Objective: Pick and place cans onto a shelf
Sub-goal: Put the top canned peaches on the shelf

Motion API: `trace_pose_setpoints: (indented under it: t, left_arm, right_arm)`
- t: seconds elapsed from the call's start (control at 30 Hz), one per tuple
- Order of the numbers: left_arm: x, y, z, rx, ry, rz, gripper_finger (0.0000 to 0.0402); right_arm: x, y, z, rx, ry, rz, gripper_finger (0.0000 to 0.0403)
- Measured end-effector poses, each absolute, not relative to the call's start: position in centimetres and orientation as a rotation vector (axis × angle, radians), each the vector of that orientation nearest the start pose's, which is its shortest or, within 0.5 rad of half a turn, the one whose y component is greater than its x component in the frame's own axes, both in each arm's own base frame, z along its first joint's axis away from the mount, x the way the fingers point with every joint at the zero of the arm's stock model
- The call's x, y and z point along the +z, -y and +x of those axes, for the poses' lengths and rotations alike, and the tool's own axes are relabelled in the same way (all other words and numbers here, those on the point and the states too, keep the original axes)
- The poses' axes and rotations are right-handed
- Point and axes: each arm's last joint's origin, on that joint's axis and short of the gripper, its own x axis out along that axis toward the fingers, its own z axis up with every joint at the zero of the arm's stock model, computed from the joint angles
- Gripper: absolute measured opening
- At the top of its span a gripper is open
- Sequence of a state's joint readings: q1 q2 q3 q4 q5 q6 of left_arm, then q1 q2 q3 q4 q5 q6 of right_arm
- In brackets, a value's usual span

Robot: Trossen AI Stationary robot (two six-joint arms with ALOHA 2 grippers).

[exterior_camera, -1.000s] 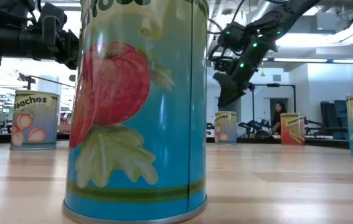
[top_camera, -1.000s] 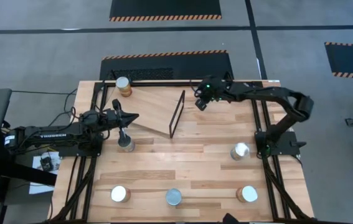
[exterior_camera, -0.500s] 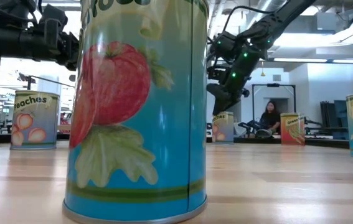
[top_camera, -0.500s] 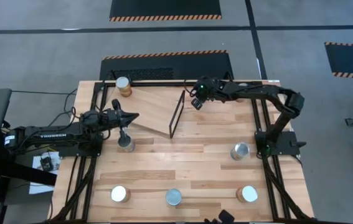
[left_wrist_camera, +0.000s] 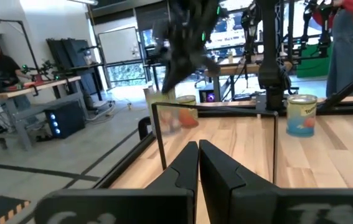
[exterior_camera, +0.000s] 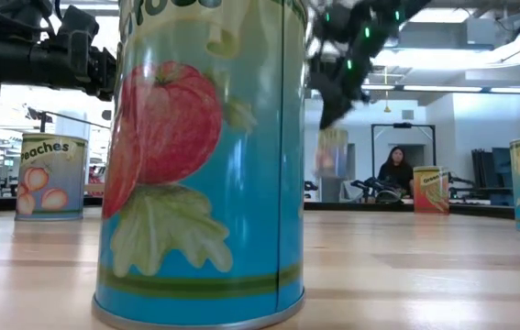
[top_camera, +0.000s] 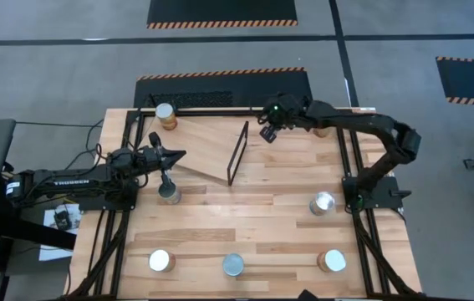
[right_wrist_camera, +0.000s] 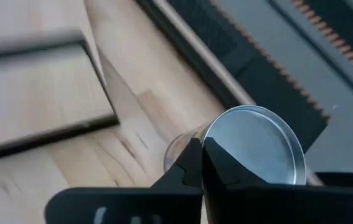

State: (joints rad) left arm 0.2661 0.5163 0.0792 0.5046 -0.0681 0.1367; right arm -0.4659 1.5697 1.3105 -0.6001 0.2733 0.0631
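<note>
Right gripper [top_camera: 265, 134], upright can [exterior_camera: 332, 152]

table [top_camera: 262, 217] | on it: tilted shelf [top_camera: 207, 150], six cans [top_camera: 233, 265]

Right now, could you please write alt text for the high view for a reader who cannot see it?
Overhead view of a wooden table: the right gripper holds a can near the far edge, beside the tilted shelf. The left gripper rests at the shelf's other end. Six more cans stand around the table.
</note>
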Motion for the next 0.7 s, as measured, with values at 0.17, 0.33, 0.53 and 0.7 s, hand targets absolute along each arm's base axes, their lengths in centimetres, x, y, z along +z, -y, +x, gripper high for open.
trace_pose_setpoints:
  t: [0.17, 0.33, 0.53, 0.7]
  left_arm:
    - [19.0, -3.7, 12.9, 0.329, 0.038, 0.131, 0.0004]
    - [18.9, -3.7, 12.9, 0.328, 0.030, 0.130, 0.0004]
    - [18.9, -3.7, 12.9, 0.328, 0.028, 0.141, 0.0004]
    - [18.9, -3.7, 12.9, 0.327, 0.026, 0.146, 0.0004]
  right_arm:
    - [36.7, 14.1, 30.6, -0.722, -0.660, 0.097, 0.0006]
    - [40.5, 12.8, 33.4, -0.657, -0.497, 0.070, 0.0005]
    - [39.5, 12.8, 39.6, -0.495, -0.483, 0.017, 0.0005]
    - [36.8, 13.8, 45.3, -0.374, -0.492, -0.022, 0.0004]
